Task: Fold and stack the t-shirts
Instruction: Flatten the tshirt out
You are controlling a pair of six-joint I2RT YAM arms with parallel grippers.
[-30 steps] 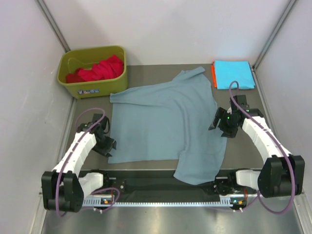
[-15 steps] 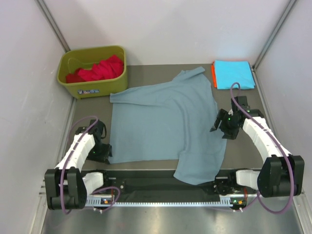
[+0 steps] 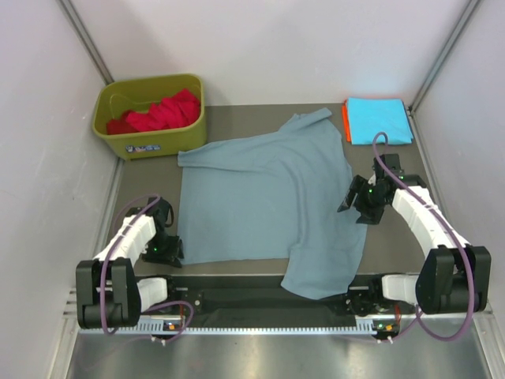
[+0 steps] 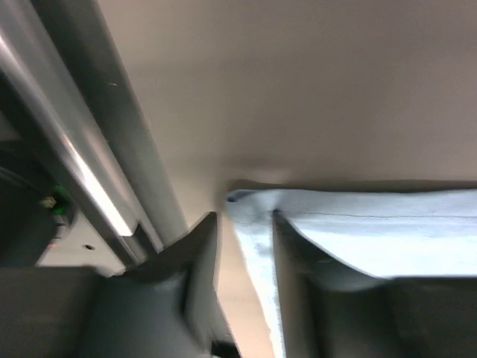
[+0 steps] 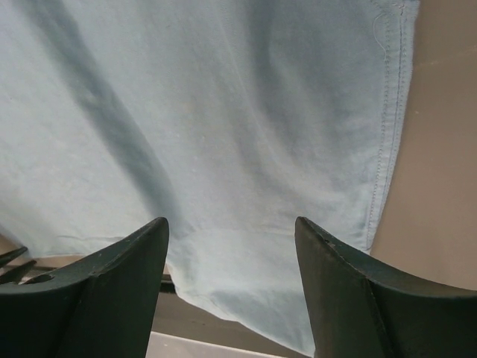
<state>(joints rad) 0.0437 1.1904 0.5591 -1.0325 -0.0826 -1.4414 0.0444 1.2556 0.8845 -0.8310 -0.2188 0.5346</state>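
The dark worktop [image 3: 237, 118] is stretching between pale side walls. The grey-blue t-shirt [image 3: 268, 197] is lying spread across its middle, mostly flat. One sleeve is pointing toward the far edge, and its near-right part is drooping over the front edge of the worktop.

The olive-green bin [image 3: 150, 144] is sitting in the far-left corner, right up against the shirt's far-left corner. The red t-shirt [image 3: 162, 110] is lying crumpled inside it. In the far-right corner the cyan t-shirt [image 3: 379, 118] is resting folded into a neat rectangle. It is lying on top of the orange t-shirt [image 3: 346, 122], which is showing only as a thin strip along the cyan one's left side.

The right gripper [image 3: 357, 197] is hanging over the grey-blue shirt's right side, near the hemmed edge. Its fingers [image 5: 112, 291] are standing wide apart and released, holding nothing, with cloth filling the wrist view beneath them.

The left gripper [image 3: 167, 249] is sitting low at the shirt's near-left corner. In the wrist view its fingers [image 4: 197, 253] are straddling that corner's edge. They are parted, with a sliver of worktop showing between one finger and the cloth, so they are not clenching it.
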